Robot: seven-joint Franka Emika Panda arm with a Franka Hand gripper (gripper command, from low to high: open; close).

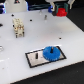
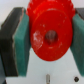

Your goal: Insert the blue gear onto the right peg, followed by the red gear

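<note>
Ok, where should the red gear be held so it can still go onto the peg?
Grip the red gear by its smooth round hub, on two opposite sides, coming square onto its flat face. The end effector holds it this way now. The pads sit across its width, and the centre hole is uncovered.

Surface (image 1: 20, 55) mostly open btwn gripper (image 1: 61, 10) at far edge and plate (image 1: 46, 56) near front. Blue gear (image 1: 51, 52) sits on plate's ext-view right part. Small white block (image 1: 18, 27) stands at ext-view left, well apart. Jaws filled by red gear (image 2: 50, 33); no spare gap.
</note>
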